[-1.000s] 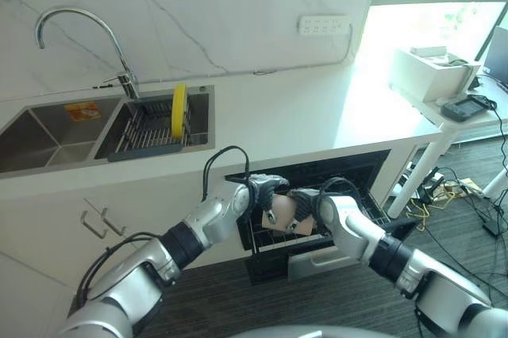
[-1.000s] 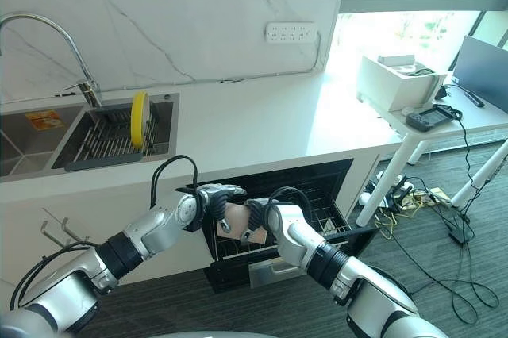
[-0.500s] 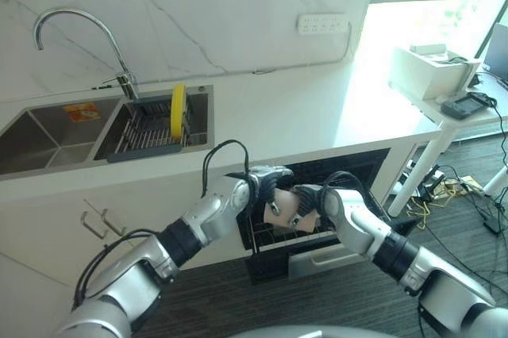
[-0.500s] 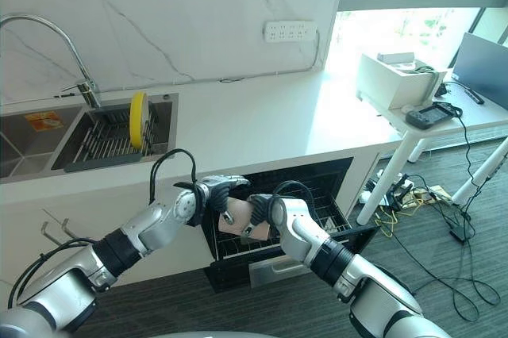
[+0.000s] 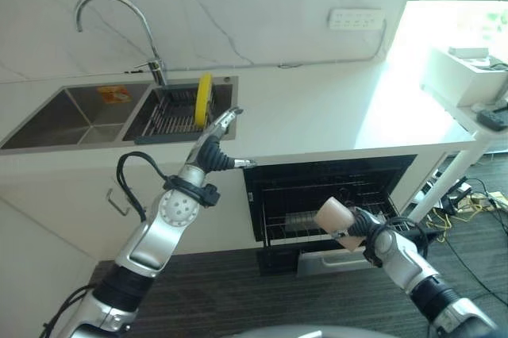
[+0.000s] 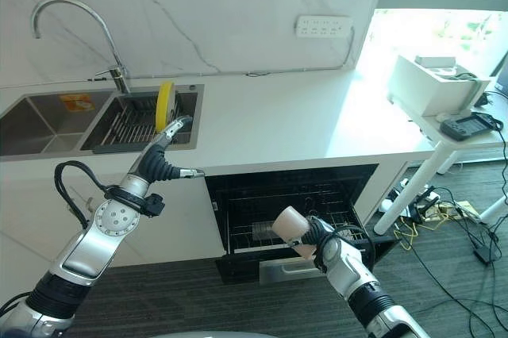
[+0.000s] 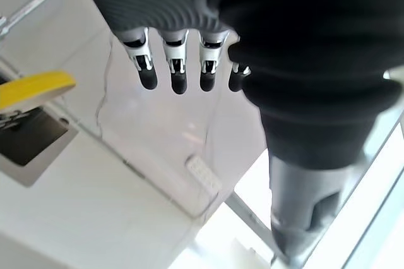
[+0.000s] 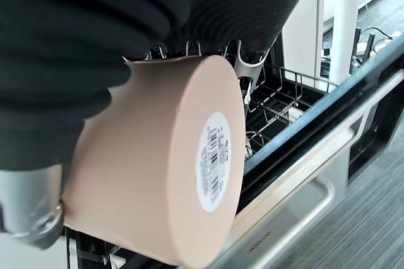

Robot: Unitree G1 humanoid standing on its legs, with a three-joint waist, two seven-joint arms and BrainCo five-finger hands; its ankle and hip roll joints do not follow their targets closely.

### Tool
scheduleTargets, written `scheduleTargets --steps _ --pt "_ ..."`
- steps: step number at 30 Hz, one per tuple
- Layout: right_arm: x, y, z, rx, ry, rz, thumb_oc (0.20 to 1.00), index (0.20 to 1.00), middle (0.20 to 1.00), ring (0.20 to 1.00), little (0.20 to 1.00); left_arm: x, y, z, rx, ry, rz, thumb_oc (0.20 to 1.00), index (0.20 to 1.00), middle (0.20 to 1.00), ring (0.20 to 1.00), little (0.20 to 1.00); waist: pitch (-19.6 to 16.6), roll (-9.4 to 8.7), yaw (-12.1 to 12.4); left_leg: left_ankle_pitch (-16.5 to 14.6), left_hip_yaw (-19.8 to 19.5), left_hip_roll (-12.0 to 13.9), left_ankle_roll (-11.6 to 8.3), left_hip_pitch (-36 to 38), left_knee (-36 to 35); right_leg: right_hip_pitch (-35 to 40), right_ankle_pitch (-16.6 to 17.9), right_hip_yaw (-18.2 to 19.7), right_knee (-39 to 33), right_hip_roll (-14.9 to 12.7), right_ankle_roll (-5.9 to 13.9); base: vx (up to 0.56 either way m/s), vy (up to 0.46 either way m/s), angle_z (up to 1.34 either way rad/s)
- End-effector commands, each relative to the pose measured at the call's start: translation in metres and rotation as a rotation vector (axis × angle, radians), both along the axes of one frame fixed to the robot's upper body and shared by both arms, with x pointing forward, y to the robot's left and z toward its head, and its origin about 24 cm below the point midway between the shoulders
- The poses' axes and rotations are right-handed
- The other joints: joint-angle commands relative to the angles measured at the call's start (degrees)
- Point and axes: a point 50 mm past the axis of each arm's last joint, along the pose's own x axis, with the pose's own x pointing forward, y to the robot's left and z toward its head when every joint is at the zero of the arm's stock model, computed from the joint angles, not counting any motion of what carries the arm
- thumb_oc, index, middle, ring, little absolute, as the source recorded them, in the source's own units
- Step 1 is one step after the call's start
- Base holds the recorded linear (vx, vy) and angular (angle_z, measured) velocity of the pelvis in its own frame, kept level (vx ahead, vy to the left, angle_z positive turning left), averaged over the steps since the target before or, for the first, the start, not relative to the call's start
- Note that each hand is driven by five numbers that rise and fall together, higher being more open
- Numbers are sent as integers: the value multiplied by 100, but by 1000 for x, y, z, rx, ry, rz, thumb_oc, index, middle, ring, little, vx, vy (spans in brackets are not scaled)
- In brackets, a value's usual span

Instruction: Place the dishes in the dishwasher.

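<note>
My right hand (image 5: 363, 228) is shut on a beige cup (image 5: 333, 216), held on its side in front of the open dishwasher (image 5: 317, 187), just above the pulled-out wire rack (image 5: 290, 224). The right wrist view has the cup (image 8: 164, 187) close up, a barcode sticker on its base and the rack (image 8: 284, 101) behind it. My left hand (image 5: 214, 144) is open and holds nothing, raised at the counter's front edge with its fingers (image 7: 177, 73) straight. It points past the right of a yellow plate (image 5: 203, 100) standing upright in the sink's drying rack (image 5: 163, 120).
A double steel sink (image 5: 63, 112) with a curved tap (image 5: 119, 17) lies at the back left. The white counter (image 5: 333, 112) runs rightwards to a side table (image 6: 452, 108) with a white box. A wall socket strip (image 6: 324, 25) is on the marble wall. Cables (image 6: 444, 203) lie on the floor at right.
The camera has shifted. My left hand let go of the cup and rose to the counter edge. My right hand now holds the cup alone, lower and further right.
</note>
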Motion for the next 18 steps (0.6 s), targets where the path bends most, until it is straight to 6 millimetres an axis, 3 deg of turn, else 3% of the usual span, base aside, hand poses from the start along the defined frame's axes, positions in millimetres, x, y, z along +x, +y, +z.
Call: scheduleTargets --steps 1,4,5,8,14,18 --pt "39 19 51 214 -347 -49 200 200 200 200 200 14 -4 14 -75 -22 -58 1000 1000 1000 1000 1000 -128 -55 53 -640 -505 -135 150 245 52 -337 -44 -263 319 87 -15 -10 76 5" --pt "33 19 55 423 -414 -139 200 200 200 200 200 8 2 -19 -99 96 -31 1000 1000 1000 1000 1000 -75 -52 54 -633 -515 -163 179 251 60 -347 -37 -262 373 50 0 7 89 0" --pt "33 21 61 538 -462 -157 200 200 200 200 200 5 9 -40 -112 176 0 1000 1000 1000 1000 1000 -50 -55 38 -638 -507 -177 196 260 59 -367 -26 -269 406 20 24 15 85 -3" --pt "32 25 75 729 -533 -163 200 200 200 200 200 0 15 -64 -105 267 19 1000 1000 1000 1000 1000 -6 -74 -2 -648 -475 -200 226 271 80 -426 -9 -272 488 -50 82 7 77 -3" --pt "34 30 97 872 -669 -126 200 200 200 200 200 -7 6 -97 1 413 -42 1000 1000 1000 1000 1000 114 -110 -53 -665 -390 -249 317 227 170 -586 32 -231 722 -189 231 -22 53 -2" --pt "37 32 101 905 -676 -115 200 200 200 200 200 -12 0 -110 37 498 -93 1000 1000 1000 1000 1000 186 -112 -36 -717 -320 -281 393 154 327 -705 70 -301 1173 -292 257 -23 65 -15"
